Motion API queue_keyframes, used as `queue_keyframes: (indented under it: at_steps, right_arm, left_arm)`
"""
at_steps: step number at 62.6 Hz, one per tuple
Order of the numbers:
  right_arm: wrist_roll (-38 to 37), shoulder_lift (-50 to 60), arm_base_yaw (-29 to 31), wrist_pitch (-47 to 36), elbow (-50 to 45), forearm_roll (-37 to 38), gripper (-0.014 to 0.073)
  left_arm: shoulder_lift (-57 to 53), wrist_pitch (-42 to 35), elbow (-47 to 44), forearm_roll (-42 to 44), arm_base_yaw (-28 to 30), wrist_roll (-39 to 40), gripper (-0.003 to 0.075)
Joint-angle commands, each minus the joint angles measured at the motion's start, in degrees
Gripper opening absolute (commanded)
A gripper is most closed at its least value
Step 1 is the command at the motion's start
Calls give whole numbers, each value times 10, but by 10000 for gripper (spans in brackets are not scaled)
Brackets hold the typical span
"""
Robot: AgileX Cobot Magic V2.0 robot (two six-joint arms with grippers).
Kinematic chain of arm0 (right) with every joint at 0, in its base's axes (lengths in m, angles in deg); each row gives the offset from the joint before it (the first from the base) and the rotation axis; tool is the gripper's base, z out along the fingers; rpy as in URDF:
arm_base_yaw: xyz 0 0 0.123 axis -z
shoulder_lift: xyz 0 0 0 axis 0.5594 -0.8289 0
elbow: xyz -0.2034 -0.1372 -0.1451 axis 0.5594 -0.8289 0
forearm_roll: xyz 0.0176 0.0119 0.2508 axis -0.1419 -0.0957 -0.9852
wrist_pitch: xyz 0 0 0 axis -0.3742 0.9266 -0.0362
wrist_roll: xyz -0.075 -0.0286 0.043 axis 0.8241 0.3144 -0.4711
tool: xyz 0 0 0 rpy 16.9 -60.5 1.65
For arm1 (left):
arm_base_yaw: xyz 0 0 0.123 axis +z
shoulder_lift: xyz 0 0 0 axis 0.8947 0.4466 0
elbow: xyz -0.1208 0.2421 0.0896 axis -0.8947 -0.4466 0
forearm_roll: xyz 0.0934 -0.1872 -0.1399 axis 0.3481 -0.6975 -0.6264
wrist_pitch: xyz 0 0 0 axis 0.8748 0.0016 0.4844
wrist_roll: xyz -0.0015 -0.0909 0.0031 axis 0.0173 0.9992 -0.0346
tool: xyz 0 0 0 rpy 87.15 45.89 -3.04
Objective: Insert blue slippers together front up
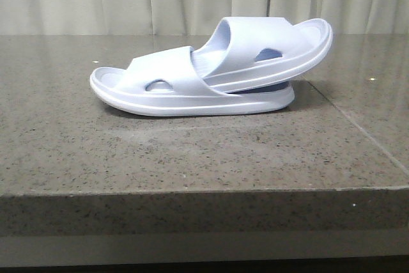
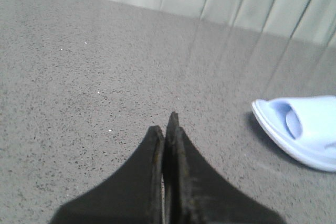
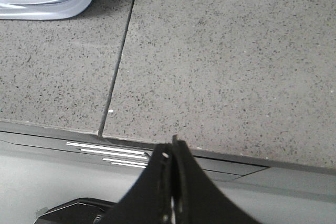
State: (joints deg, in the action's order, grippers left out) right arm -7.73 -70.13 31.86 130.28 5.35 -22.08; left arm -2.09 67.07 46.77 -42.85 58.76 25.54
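Left gripper (image 2: 167,129) hangs over bare bench (image 2: 105,77), its fingers pressed together and holding nothing; the blue slippers (image 1: 211,71) lie well apart from it. They sit mid-bench, one flat, the other pushed under its strap and tilted up toward the right. Right gripper (image 3: 172,153) is likewise pressed together and empty, at the bench's front edge, well apart from the pair.
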Motion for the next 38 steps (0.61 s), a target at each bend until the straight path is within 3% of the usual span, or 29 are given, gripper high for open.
queue_keyframes:
  at_steps: [1,12,27,38]
  right_arm:
    - [1,-1,-1,-35,14,-6,-118]
    - [1,-1,-1,-35,14,-6,-118]
    - [1,-1,-1,-31,14,-6,-118]
    - [1,-1,-1,-26,14,-6,-118]
  left_arm:
    - [-29,-103,-38,-35,15,6,-20]
    - [-99,-130,-97,-37,21,6,-20]
    - [-98,-195,-142,-38,21,6,-20]
    - [-95,-178,-141,-34,20,6,-20]
